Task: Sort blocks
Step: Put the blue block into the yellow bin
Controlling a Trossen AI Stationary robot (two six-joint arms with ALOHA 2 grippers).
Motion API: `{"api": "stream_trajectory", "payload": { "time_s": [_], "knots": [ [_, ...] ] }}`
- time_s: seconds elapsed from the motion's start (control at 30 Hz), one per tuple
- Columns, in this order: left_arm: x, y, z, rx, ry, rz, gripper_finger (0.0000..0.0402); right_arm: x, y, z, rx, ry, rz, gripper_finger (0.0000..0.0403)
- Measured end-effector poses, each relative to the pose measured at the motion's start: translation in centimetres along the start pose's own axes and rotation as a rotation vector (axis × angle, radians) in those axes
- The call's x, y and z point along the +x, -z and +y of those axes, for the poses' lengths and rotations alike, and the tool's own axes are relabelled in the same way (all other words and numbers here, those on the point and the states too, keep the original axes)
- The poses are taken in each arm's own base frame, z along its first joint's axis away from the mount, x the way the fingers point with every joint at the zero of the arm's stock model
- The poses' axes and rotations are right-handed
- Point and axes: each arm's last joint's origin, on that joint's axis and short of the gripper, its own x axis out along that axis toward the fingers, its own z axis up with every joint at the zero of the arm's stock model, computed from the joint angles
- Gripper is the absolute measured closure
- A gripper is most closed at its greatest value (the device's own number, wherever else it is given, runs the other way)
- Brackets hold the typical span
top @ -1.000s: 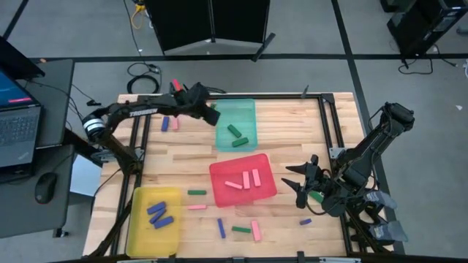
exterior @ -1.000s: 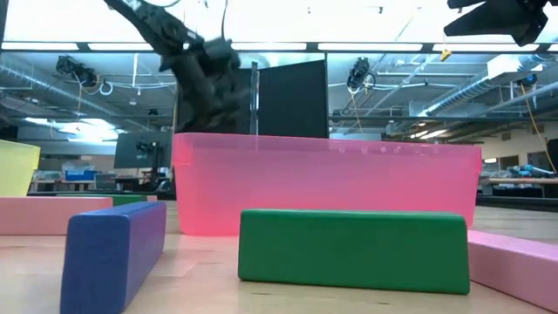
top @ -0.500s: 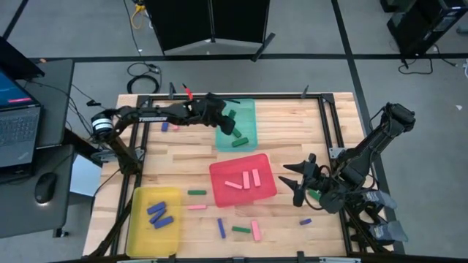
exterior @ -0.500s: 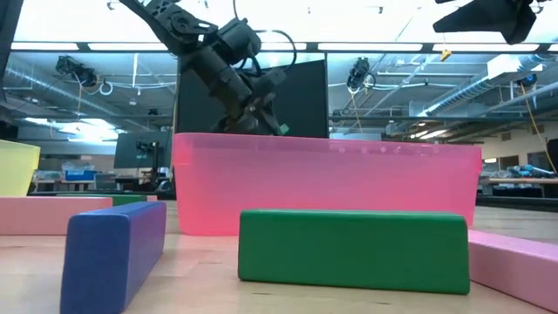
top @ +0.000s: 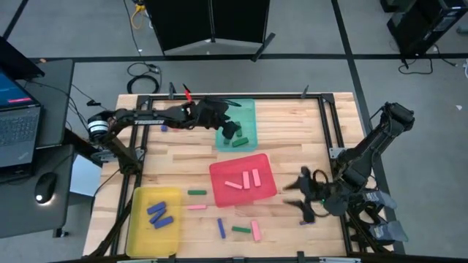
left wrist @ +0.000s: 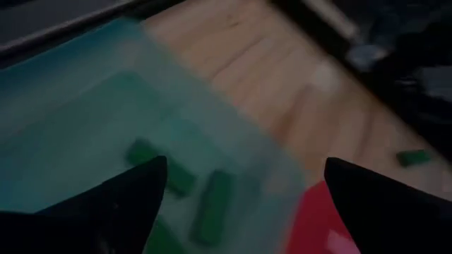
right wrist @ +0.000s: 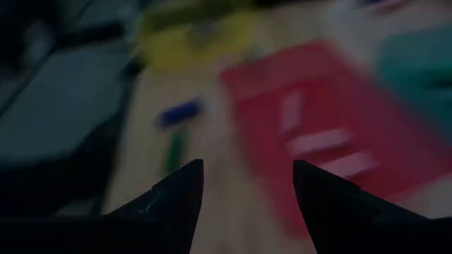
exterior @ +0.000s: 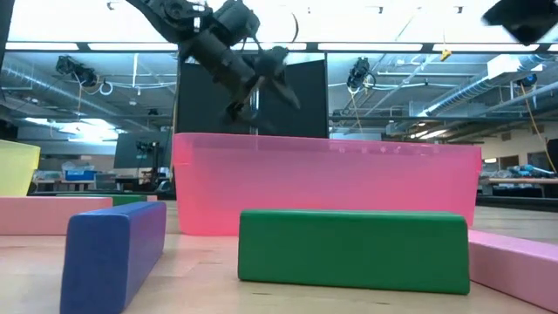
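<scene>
Two grippers are ours to report, and both stand with jaws spread and nothing between them. Our left gripper (top: 232, 131) hangs over the teal tray (top: 245, 108); in its wrist view the dark fingers (left wrist: 127, 194) frame two green blocks (left wrist: 212, 204) lying just ahead of the jaws on the tray floor. Beyond the jaws, past the tray's edge, bare wood shows, then a corner of the red tray (left wrist: 321, 222), and farther off one green block (left wrist: 412, 156) lies alone on the table.

Our right gripper (top: 306, 202) is well above the table's right side. Just ahead of its jaws lie a green block (right wrist: 173, 149) and a blue block (right wrist: 180, 113) on the wood. To one side of the jaws the red tray (top: 219, 175) holds three pink blocks (top: 246, 180). Farthest from these jaws, the yellow tray (top: 139, 223) holds blue blocks (top: 157, 213).

More blocks lie loose on the table (top: 292, 124) between the red and yellow trays, in green (top: 196, 193), pink (top: 196, 207) and blue (top: 221, 229).
</scene>
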Motion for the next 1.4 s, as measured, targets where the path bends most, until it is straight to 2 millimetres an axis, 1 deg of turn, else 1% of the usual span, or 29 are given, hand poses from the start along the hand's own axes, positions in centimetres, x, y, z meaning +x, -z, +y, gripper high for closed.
{"api": "stream_trajectory", "payload": {
  "time_s": [0.17,0.23,0.37,0.43,0.6,0.77,0.93,1.17,1.3,1.4],
  "knots": [
    [-1.9,-0.1,-2.0,0.056,0.012,-0.06,0.0011,-1.4,1.5,1.6,-0.093,-0.214,0.141,0.0173],
    [-2.6,-0.1,-2.8,0.068,0.02,-0.081,0.0011,-2.0,2.0,2.2,-0.116,-0.266,0.17,0.0173],
    [-3.8,0.3,-4.4,0.092,0.039,-0.108,0.0011,-2.8,2.7,2.8,-0.1,-0.33,0.218,0.017],
    [-4.2,0.5,-5.1,0.102,0.05,-0.118,0.0011,-3.0,3.0,2.8,-0.086,-0.323,0.241,0.0164],
    [-4.9,1.5,-6.8,0.124,0.075,-0.115,0.0011,-3.1,4.3,2.2,-0.073,-0.233,0.339,0.0138],
    [-5.7,2.3,-8.5,0.133,0.111,-0.12,0.0011,-2.6,5.8,2.7,-0.105,-0.209,0.41,0.0118],
    [-7.4,2.6,-9.8,0.144,0.153,-0.158,0.0011,-1.9,7.2,3.0,-0.13,-0.17,0.48,0.0117],
    [-10.7,2.7,-11.6,0.153,0.249,-0.231,0.0011,-0.8,8.5,3.3,-0.161,-0.134,0.533,0.0118],
    [-12.6,2.9,-12.3,0.173,0.264,-0.267,0.0011,-0.3,9.2,3.5,-0.176,-0.127,0.575,0.0127],
    [-13.7,3.0,-12.7,0.173,0.273,-0.296,0.0011,0.0,9.7,3.6,-0.188,-0.116,0.599,0.0142]
  ]
}}
